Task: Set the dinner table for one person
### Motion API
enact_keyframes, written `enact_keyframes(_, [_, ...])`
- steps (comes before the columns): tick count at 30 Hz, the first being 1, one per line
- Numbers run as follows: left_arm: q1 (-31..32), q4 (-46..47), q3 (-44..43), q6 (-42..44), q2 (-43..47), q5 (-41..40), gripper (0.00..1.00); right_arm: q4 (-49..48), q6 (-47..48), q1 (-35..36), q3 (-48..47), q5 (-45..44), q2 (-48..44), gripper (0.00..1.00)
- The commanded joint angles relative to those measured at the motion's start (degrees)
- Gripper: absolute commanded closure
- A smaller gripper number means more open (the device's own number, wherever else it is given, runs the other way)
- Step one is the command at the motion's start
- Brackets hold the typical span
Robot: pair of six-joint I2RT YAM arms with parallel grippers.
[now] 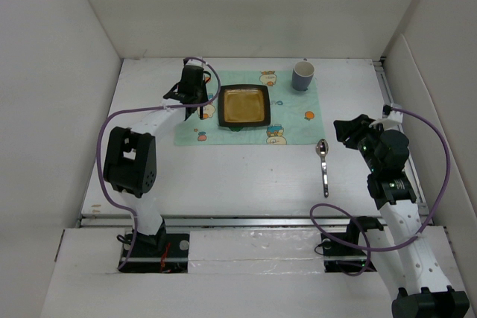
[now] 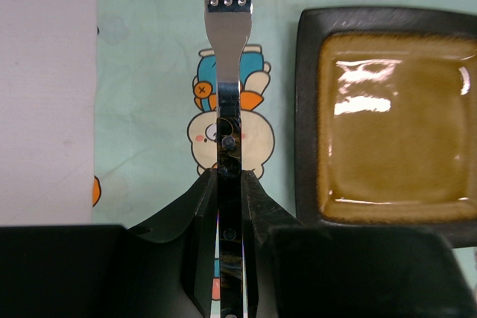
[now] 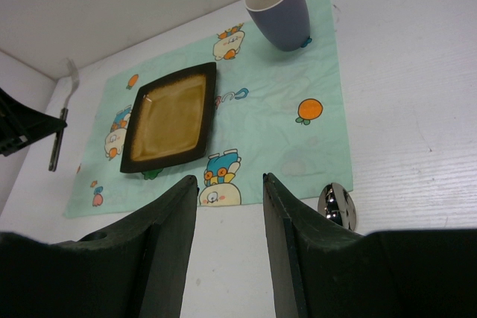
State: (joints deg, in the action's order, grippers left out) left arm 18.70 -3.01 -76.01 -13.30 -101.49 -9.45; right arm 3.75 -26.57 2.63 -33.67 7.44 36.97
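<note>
My left gripper is shut on the handle of a steel fork. It holds the fork over the left part of the mint-green placemat, just left of the square dark plate with an amber centre. The tines point away from the gripper. My right gripper is open and empty above the white dinner table, right of a spoon that lies on the table off the placemat's right front corner. In the right wrist view its open gripper faces the plate. The spoon's bowl shows there too.
A purple-grey mug stands upright at the placemat's back right corner. White walls close in the table at the back and both sides. A metal rail runs along the near edge. The left arm's elbow hangs over the table's left side.
</note>
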Motion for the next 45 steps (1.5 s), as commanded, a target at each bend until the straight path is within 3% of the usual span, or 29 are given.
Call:
enact_keyframes(1, [0.2,1.0,-0.7,2.4,-1.8,0.1,1.00,-3.0,0.8,0.1,-0.3,0.8,-0.5,0.54])
enact_keyframes(17, [-0.3,6.0,-1.5,3.4,-9.7,-4.0,1.00,-3.2,0.8,0.1,-0.3,1.3,1.3,0.54])
enact_keyframes(34, [-0.9,-0.7,-8.5,4.7,-16.0,-5.9,1.00,-3.1,1.0,0.1,-0.3,0.8,1.0,0.54])
enact_keyframes(45, [-1.4,-2.9,-8.5,5.0,-16.4,-6.7,1.00,-3.0,1.0,0.1,-0.3,0.8,0.6,0.54])
